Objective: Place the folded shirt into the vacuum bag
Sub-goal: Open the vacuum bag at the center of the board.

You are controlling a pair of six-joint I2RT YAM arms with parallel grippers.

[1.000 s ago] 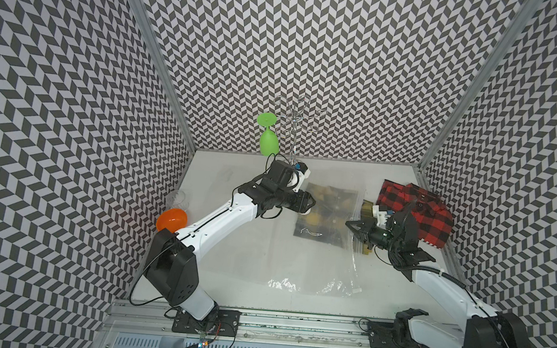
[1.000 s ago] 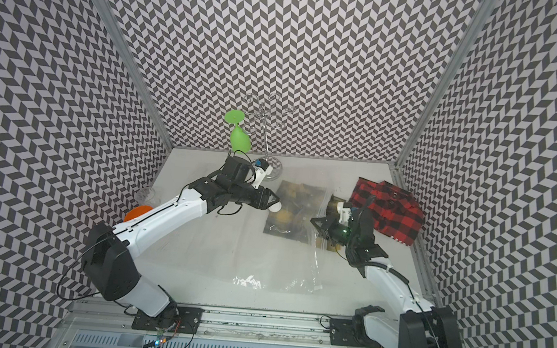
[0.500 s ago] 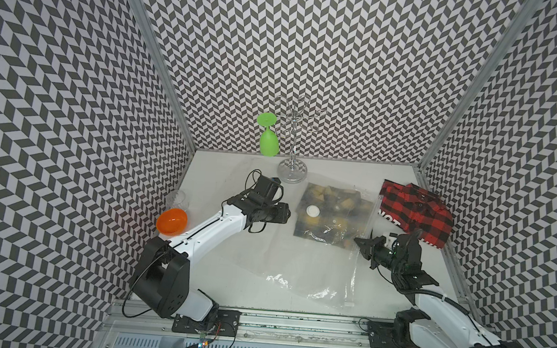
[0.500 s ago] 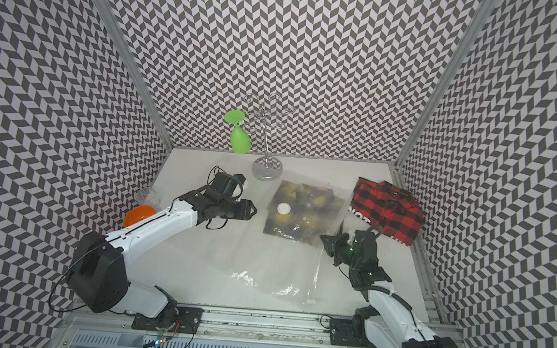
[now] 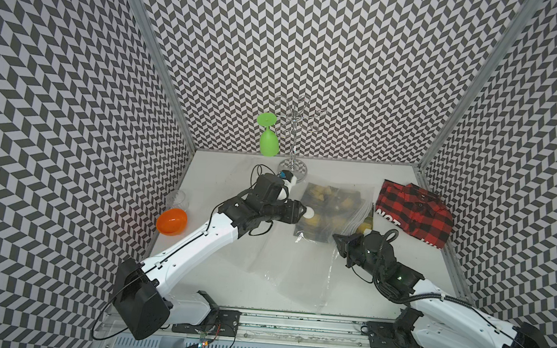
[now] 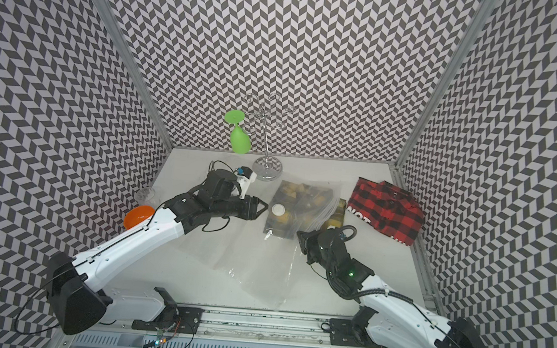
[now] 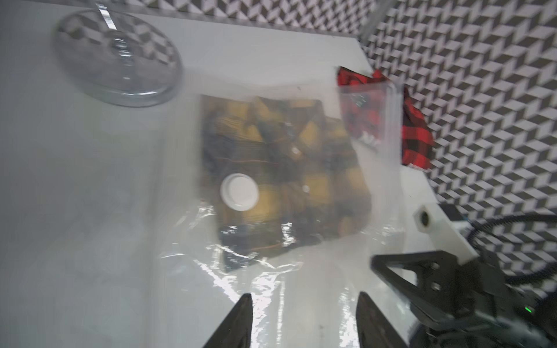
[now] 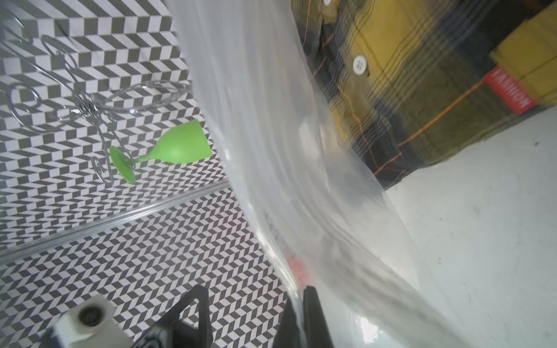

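Note:
The clear vacuum bag (image 5: 290, 271) (image 6: 256, 268) lies crinkled across the middle of the table. Its white valve cap (image 5: 308, 213) (image 7: 239, 192) rests over a folded yellow-and-dark plaid shirt (image 5: 329, 206) (image 8: 407, 75) that shows through the plastic. One end of that shirt pokes out at the bag's right edge. My left gripper (image 5: 303, 212) (image 7: 304, 296) hangs open just left of the cap, above the plastic, holding nothing. My right gripper (image 5: 337, 239) (image 8: 301, 298) is shut on the bag's right edge, lifting it. A folded red-and-black plaid shirt (image 5: 413, 212) (image 6: 386, 210) lies outside the bag at the back right.
A metal glass rack (image 5: 293, 166) stands at the back, with a green wine glass (image 5: 268, 143) hanging on it. An orange bowl (image 5: 171, 221) and a clear cup (image 5: 177, 200) sit by the left wall. The red shirt lies against the right wall.
My left gripper drew back to the left, then returned beside the valve cap. My right gripper moved back and left, keeping hold of the bag's edge.

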